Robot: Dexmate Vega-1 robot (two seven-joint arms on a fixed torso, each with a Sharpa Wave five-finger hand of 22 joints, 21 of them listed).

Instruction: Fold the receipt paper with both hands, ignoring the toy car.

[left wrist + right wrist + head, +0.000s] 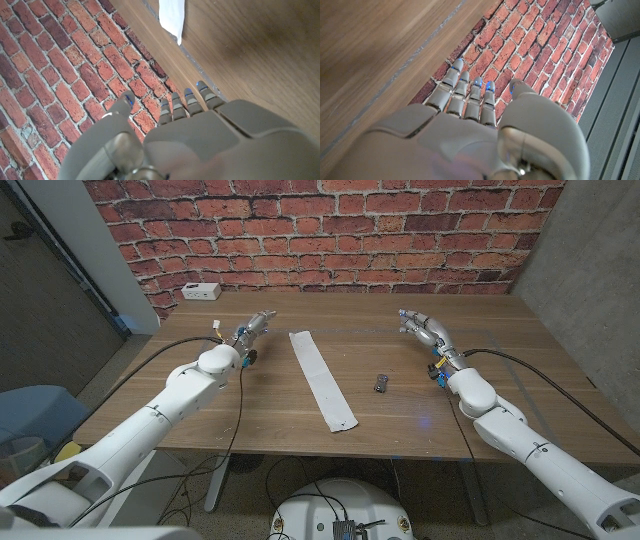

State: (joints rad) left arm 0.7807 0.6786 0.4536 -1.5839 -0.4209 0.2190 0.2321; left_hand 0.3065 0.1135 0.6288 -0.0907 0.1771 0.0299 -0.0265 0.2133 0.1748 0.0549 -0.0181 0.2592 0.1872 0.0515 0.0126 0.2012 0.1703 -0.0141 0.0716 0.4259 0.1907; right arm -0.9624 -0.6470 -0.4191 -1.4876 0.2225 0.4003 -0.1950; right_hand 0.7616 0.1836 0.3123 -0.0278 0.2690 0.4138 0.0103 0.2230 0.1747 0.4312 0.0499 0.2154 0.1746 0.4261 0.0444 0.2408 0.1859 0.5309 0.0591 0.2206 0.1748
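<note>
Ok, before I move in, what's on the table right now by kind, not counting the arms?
Paper strips: 1, the receipt paper, lying flat and unfolded mid-table.
Toys: 1, the toy car, just to the receipt's right.
Boxes: 1, a small white box at the far left edge by the wall.
Total: 3

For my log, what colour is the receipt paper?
White; the receipt paper shows best in the head view.

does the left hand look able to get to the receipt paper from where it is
Probably yes. The left hand is open beside the receipt paper, with only bare table between them. The toy car lies on the paper's far side, out of the way.
</note>
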